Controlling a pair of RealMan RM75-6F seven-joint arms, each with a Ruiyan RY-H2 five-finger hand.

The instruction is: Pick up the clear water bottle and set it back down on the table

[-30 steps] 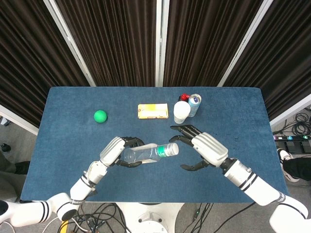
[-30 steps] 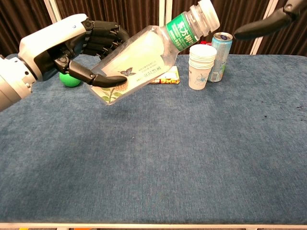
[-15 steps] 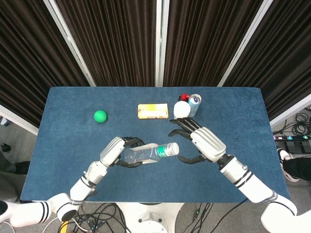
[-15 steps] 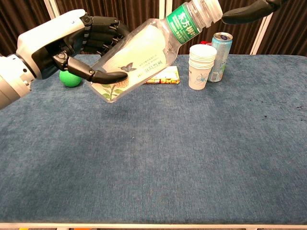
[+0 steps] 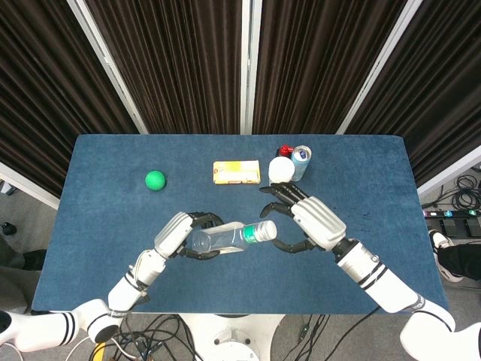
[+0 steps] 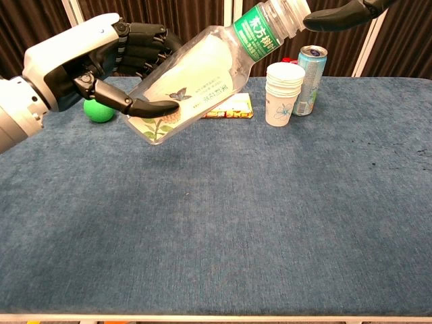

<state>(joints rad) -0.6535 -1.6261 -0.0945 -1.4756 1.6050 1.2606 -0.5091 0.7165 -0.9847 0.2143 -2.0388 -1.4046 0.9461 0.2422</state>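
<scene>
Bottle: clear water bottle (image 6: 202, 74) held above the blue table (image 6: 270, 223), tilted, capped end up toward the right, green label at the neck.
Left hand: left hand (image 6: 101, 61) wrapped around the bottle's lower body, thumb across the front, fingers behind; grasping it clear of the cloth.
Right hand: right hand (image 5: 304, 218) empty, fingers spread and curved, just beside the bottle's cap; contact with the cap not discernible.
Far edge of table: stack of paper cups (image 6: 283, 93) beside a drinks can (image 6: 309, 77), a red-topped item (image 5: 285, 150) behind them, mostly hidden.
Centre back: yellow packet (image 5: 237, 172) lying flat.
Left side: green ball (image 5: 155, 180) resting on the cloth, well apart from the packet.
</scene>
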